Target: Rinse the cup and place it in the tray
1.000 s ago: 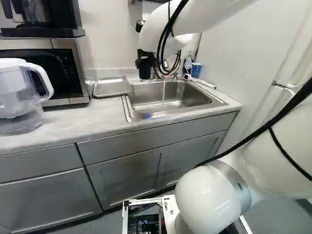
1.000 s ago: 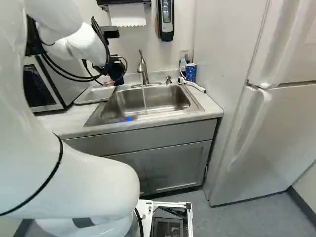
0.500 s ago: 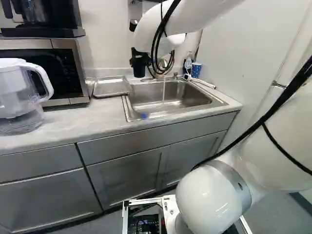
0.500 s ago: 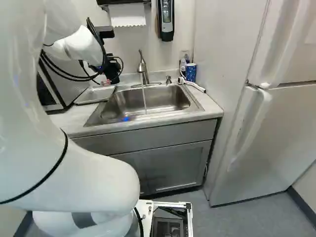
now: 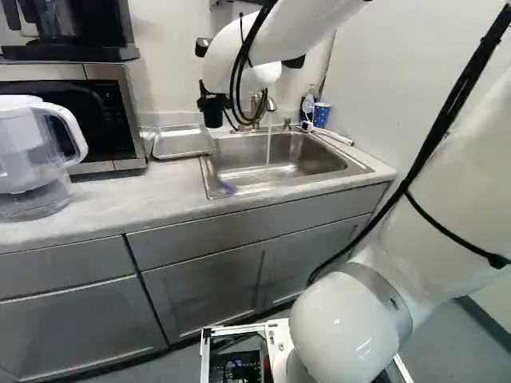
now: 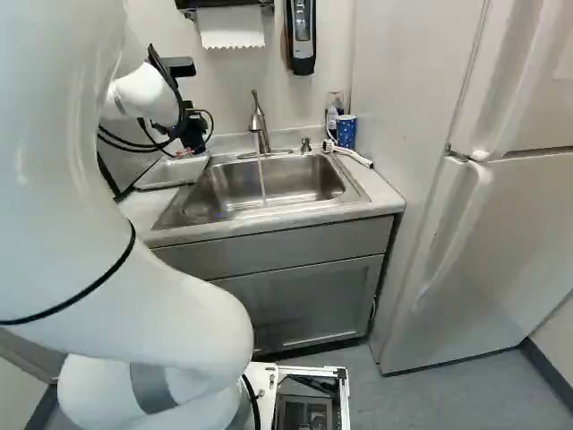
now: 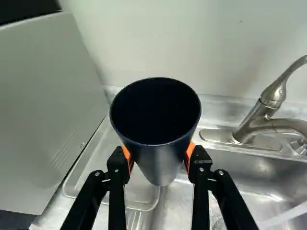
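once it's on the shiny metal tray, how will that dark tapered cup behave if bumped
The dark tapered cup may tip easily, its base being narrower than its mouth. On its side, its round wall would probably roll in a curve. The raised rim of the shiny metal tray could stop it.

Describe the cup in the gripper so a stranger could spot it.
Find the metal sink. Near the shallow tray beside it, the black gripper holds a tapered cup. It is plain and dark, unlike the blue, white-spotted cup by the sink's far corner.
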